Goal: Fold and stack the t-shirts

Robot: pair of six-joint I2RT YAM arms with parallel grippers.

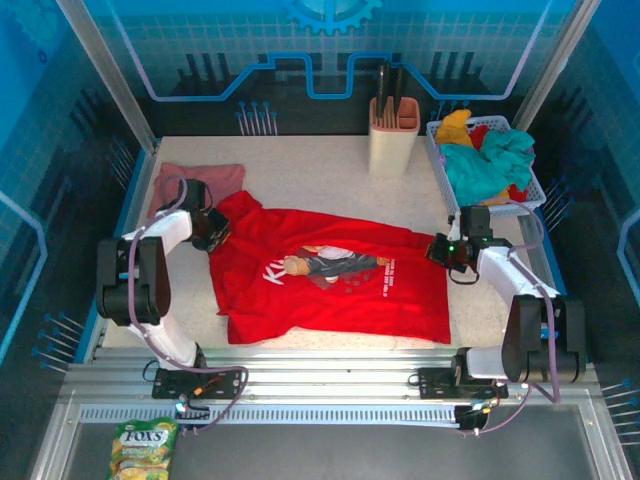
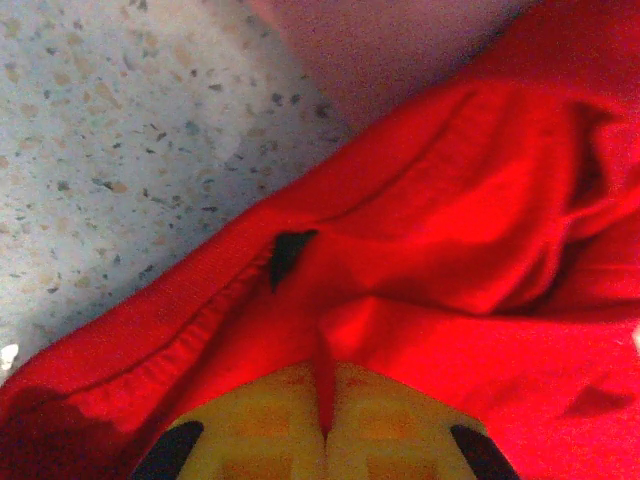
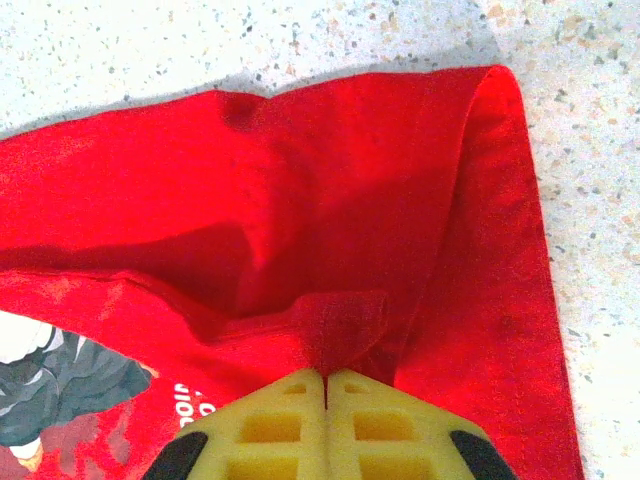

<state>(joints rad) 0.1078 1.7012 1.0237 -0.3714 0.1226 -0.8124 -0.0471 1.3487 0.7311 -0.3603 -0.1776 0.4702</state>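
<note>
A bright red t-shirt (image 1: 330, 285) with a cartoon graphic and white lettering lies spread across the middle of the table. My left gripper (image 1: 213, 232) is shut on its far left corner; in the left wrist view a pinched ridge of the red t-shirt (image 2: 430, 230) runs down between the yellow fingers (image 2: 260, 425). My right gripper (image 1: 447, 252) is shut on the shirt's far right edge, where a fold of the red t-shirt (image 3: 340, 325) enters the closed jaws. A dusty pink t-shirt (image 1: 200, 180) lies folded at the far left, behind the left gripper.
A white basket (image 1: 536, 190) of mixed clothes stands at the back right. A beige knife block (image 1: 393, 135) stands at the back centre. A snack bag (image 1: 143, 448) lies off the table at the near left. Speckled tabletop (image 1: 310, 175) shows behind the red shirt.
</note>
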